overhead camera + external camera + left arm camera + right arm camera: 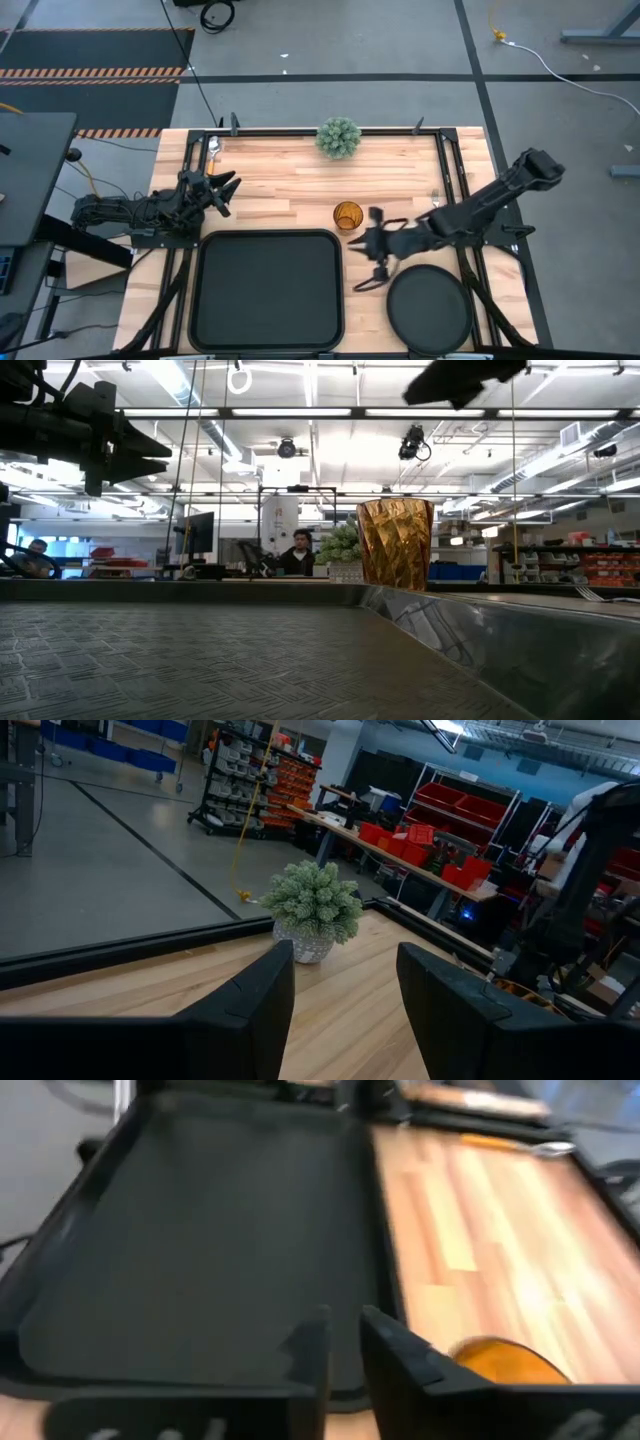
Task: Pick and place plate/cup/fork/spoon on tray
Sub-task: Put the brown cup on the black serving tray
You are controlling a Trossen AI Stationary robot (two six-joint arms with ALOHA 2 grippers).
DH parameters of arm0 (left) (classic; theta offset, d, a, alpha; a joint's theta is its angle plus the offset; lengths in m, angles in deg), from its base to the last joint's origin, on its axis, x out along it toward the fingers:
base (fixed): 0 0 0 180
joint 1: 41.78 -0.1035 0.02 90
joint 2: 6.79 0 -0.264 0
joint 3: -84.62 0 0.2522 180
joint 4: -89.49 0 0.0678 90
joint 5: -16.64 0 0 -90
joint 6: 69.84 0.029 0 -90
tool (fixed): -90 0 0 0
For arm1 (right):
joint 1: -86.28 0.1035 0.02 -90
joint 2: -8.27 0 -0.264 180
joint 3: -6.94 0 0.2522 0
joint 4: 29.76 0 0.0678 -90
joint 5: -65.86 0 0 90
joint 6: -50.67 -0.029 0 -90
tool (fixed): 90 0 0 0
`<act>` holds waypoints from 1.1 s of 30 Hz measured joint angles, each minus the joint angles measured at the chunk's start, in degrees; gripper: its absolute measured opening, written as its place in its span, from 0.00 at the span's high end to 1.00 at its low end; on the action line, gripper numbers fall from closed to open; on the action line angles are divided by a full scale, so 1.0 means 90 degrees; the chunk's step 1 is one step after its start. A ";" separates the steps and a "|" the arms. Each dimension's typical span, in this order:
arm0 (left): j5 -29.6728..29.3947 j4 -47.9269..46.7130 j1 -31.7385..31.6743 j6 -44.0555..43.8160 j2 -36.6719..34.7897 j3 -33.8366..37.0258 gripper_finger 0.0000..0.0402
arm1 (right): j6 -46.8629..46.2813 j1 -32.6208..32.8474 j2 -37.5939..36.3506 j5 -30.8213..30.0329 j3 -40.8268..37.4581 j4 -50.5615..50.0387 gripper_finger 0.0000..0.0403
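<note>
Now we look down at the wooden table [300, 190] from above. Our right gripper [366, 262] hangs low in the middle of the picture, between the tray [268, 290] and the plate [429, 308]. In the right wrist view its fingers [308, 1345] stand a little apart with a thin gap, and they hold nothing.

We see the cup [347, 215] standing upright on the wood, just above the tray's upper right corner and just up and left of that gripper. It is not on the tray. The tray lies in the lower middle of the picture. The round plate lies at the lower right, beside the tray, still on the table.

Our left gripper [222, 190] waits at the middle left, above the tray's upper left corner. Its fingers [250, 1005] are spread open and grip nothing.

We spot the spoon [213, 147] at the upper left corner of the table. The fork [436, 199] lies near the right edge, by the right arm. A small green plant [338, 137] sits at the top middle edge.

In the low view, we see a person [297, 553] far back in the room.
</note>
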 joint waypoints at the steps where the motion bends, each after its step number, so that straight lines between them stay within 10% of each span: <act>1: 0.0000 0.0001 0.0000 0.0001 0.0001 0.0001 0.54 | 0.0058 -0.0059 0.0215 0.0101 0.0211 -0.0159 0.78; 16: 0.0000 0.0001 -0.0001 0.0001 0.0001 0.0000 0.54 | -0.0077 -0.1162 0.1678 0.0674 0.1691 -0.2535 0.30; 33: 0.0000 0.0009 -0.0002 -0.0002 0.0002 0.0001 0.54 | -0.0449 -0.1756 0.2045 0.1183 0.1691 -0.3041 0.51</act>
